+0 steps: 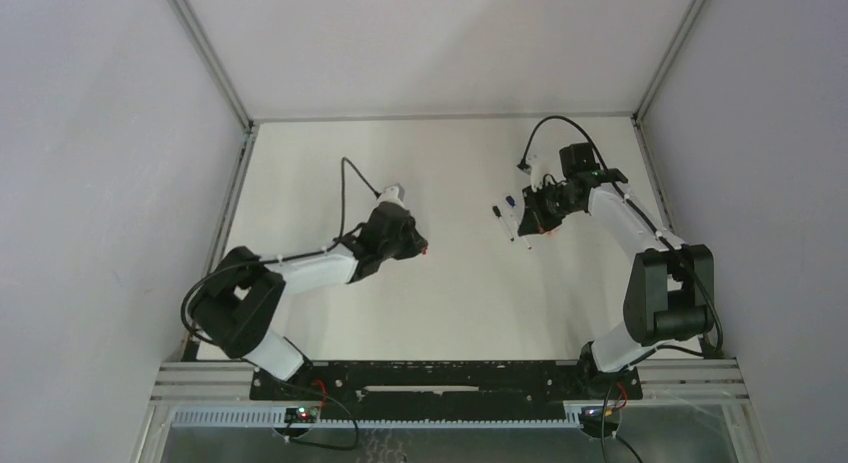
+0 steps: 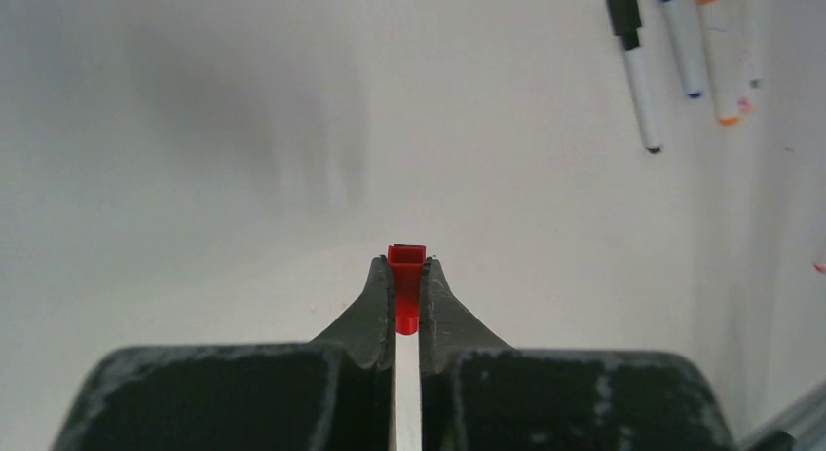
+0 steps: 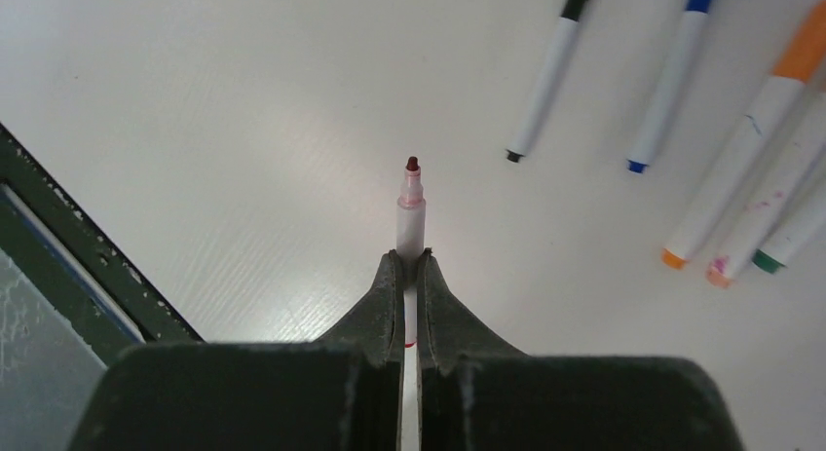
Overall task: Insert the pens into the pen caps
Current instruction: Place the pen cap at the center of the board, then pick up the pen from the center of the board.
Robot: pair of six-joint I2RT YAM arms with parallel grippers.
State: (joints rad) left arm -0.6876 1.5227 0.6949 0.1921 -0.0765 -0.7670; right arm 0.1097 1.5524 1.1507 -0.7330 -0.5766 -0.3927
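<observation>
White surface (image 1: 450, 303), pale walls (image 1: 100, 133) on three sides, both arm bases on the black rail (image 1: 440, 378) at the near edge. Nearest in, on the left: left hand (image 2: 407, 268) is clamped on the red cap (image 2: 406, 281), which is pinched between the fingertips with one end poking out front. Further out on the right: right hand (image 3: 409, 263) is closed on the red-tipped pen (image 3: 410, 212), uncapped, tip end sticking forward past the fingers. Hands are well apart. Just beside the right hand, loose pens (image 3: 672, 81) lie flat on the surface, side by side and roughly parallel. Black, blue, orange and green tips are visible.
</observation>
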